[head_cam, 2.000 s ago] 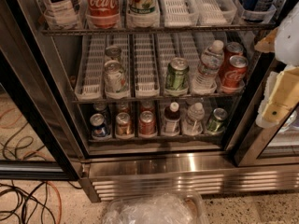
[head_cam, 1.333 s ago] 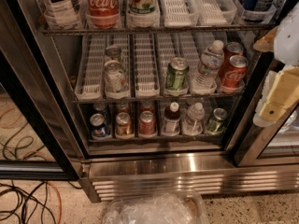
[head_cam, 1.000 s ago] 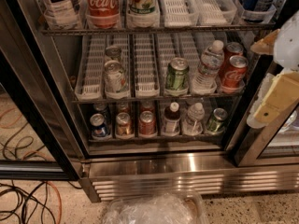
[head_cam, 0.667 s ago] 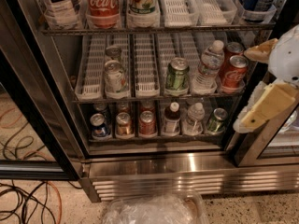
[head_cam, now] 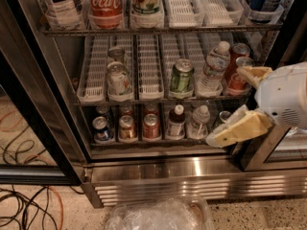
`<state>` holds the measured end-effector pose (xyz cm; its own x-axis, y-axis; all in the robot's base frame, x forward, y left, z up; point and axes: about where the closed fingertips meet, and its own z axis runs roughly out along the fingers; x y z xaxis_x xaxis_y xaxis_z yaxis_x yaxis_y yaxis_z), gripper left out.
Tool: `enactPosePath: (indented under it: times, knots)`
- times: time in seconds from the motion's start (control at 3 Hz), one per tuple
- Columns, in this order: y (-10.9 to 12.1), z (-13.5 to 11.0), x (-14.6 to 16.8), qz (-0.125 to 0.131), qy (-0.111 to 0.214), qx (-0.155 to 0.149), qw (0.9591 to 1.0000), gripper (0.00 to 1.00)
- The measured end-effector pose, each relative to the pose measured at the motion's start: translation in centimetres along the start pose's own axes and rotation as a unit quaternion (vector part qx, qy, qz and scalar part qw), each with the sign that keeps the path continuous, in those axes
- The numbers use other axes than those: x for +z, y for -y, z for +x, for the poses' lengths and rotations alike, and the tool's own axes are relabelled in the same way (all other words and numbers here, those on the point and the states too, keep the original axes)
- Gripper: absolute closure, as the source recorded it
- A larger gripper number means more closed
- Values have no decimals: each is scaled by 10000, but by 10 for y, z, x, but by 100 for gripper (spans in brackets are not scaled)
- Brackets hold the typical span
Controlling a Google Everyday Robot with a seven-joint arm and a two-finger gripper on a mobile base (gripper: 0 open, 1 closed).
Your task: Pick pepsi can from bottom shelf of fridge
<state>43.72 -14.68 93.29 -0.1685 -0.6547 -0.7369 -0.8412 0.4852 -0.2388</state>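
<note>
Hand (head_cam: 228, 107) at bottom shelf (head_cam: 144, 143) right end, fingers (head_cam: 237, 131) apart; pepsi cans (head_cam: 101, 128) far left; cables (head_cam: 24, 205) on floor (head_cam: 268, 214).

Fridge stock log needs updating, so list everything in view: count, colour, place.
fridge: one, black frames, steel base.
pepsi cans: two, blue, bottom shelf, far left.
other cans: four, orange-brown and red, beside them.
bottles: two, dark and clear, bottom shelf, right of centre.
green can: one, middle shelf.
red cans: two, middle shelf, right.
cola can: one, red, top shelf.
cables: several, black and orange, floor left.
gripper: one, cream, open, front of bottom shelf's right end.
</note>
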Motion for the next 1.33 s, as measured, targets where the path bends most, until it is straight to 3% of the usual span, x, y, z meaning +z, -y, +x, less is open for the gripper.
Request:
enactPosePath:
  times: [0.33,0.67,1.0,1.33]
  knots:
    - [9,-14,0,232,341,230,9989,0]
    - [9,-15,0,234,343,228,9989,0]
    - [8,-14,6,329,578,228,9975,0]
    - [3,-10,20,532,961,221,9937,0]
